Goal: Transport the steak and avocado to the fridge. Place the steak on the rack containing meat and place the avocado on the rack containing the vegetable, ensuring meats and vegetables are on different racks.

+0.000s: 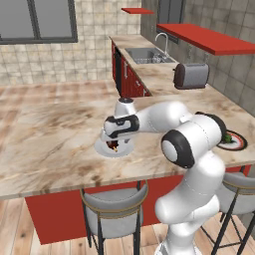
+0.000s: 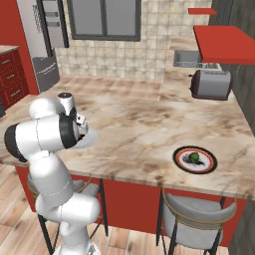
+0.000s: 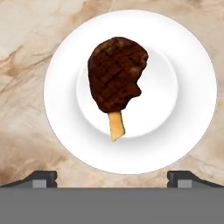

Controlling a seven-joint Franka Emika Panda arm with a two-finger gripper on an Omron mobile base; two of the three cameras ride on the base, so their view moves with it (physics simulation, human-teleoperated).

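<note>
The steak point(image 3: 116, 72), dark brown with a tan stub, lies in the middle of a white plate point(image 3: 192, 87) on the marble counter. My gripper point(image 3: 112, 179) hangs open straight above it, with one fingertip point(image 3: 41, 177) wide to each side and nothing between them. From the left base the gripper point(image 1: 112, 141) sits low over the same plate point(image 1: 102, 148). The avocado point(image 2: 193, 158) rests on a red-rimmed dark plate point(image 2: 209, 167) further along the counter, near its front edge. The fridge racks are partly in view.
A grey toaster point(image 1: 191, 75) stands at the back of the counter, with a sink point(image 1: 147, 55) beyond it. Red shelves point(image 1: 204, 37) hang on the right wall. Stools point(image 1: 114, 209) stand below the counter's front edge. A tall grey appliance point(image 2: 45, 45) stands at the far left.
</note>
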